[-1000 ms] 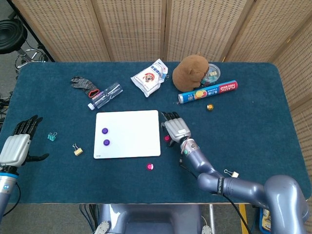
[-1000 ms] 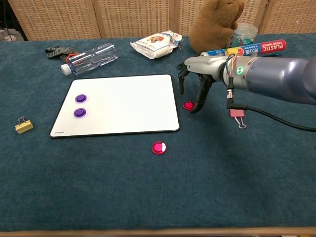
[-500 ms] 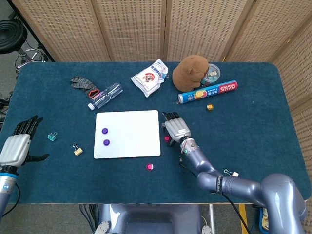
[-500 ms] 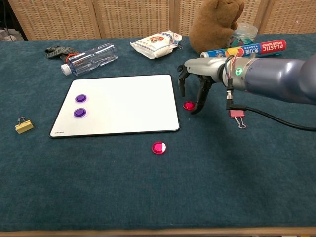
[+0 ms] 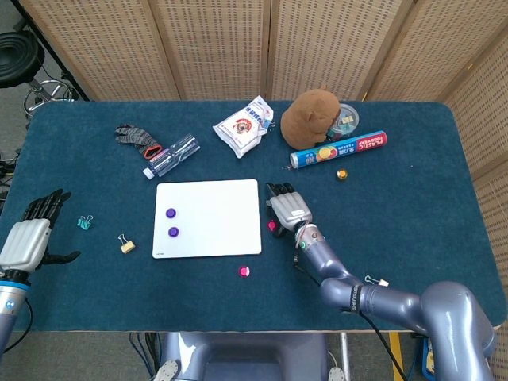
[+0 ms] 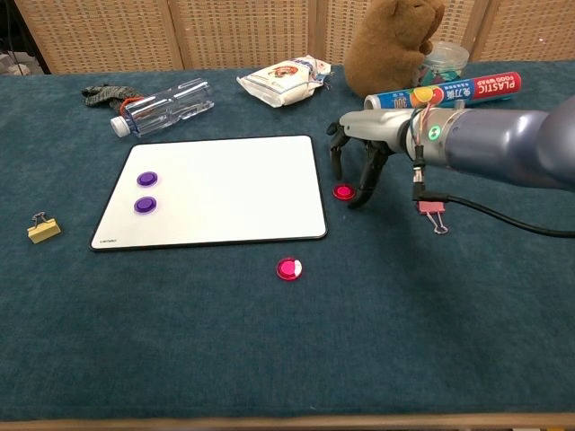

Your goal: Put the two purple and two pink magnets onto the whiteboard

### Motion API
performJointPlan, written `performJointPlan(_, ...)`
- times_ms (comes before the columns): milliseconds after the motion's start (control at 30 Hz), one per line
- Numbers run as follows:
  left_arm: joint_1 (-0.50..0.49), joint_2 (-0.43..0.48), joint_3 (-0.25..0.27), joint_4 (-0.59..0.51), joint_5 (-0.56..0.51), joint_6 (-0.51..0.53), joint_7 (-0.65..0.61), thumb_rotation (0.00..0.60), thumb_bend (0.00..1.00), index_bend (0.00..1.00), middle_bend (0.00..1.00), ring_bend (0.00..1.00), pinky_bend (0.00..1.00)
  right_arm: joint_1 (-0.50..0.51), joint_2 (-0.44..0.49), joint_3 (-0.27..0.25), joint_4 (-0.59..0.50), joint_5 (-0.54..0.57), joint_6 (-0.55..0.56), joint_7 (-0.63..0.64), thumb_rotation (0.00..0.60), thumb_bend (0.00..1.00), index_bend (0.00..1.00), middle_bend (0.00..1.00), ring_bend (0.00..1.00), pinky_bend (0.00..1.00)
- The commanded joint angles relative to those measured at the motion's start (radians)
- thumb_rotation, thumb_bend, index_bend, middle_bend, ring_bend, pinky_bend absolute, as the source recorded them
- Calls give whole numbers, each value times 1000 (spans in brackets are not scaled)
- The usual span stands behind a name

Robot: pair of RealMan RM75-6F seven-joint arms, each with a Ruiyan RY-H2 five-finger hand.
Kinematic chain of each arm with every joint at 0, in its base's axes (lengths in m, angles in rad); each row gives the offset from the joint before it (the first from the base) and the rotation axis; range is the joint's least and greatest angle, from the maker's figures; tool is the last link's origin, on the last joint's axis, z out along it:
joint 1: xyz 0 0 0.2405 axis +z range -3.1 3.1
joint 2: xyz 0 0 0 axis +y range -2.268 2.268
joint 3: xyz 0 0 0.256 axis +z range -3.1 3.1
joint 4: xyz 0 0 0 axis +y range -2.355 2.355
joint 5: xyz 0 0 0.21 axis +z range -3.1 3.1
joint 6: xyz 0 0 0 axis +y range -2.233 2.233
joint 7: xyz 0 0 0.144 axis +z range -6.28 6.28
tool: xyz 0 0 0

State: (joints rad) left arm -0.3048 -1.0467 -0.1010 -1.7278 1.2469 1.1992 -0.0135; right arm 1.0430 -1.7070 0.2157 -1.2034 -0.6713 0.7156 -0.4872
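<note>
From the head view, a flat, glossy white whiteboard with rounded corners lies on the dark blue felt-like surface. Two round purple magnets sit on its left part. One pink magnet lies just off the board's right edge, under the right hand; the other pink magnet lies on the cloth below the board's lower right corner. Behind the board are a clear plastic bottle, a crinkled white snack bag, a furry brown plush toy and a blue tube. The left hand rests at the left edge, fingers spread, holding nothing.

From the chest view, the right hand arches over the near pink magnet, dark fingers pointed down around it and apart; whether they touch it I cannot tell. A pink binder clip lies just right of the hand, a yellow binder clip left of the board.
</note>
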Motion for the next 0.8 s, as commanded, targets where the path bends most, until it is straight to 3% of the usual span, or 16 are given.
performJointPlan(33, 0, 0, -1, 0, -1, 0, 1, 600, 92, 0, 0, 0, 0, 3, -1, -4, 6, 3, -5, 3, 600, 165, 472, 0, 0, 0)
performJointPlan(200, -1, 0, -2, 0, -3, -6, 3, 600, 92, 0, 0, 0, 0, 10, -5, -8, 18, 17, -18, 6, 600, 185, 483, 0, 0, 0)
performJointPlan(433, -2, -1, -3, 2, -7, -11, 4, 600, 92, 0, 0, 0, 0, 16, -9, -10, 27, 20, -25, 16, 600, 301, 535, 0, 0, 0)
performJointPlan(800, -3, 1, -3, -1, -9, -18, 8, 600, 92, 0, 0, 0, 0, 12, 3, -12, 12, 9, -15, 39, 600, 357, 583, 0, 0, 0)
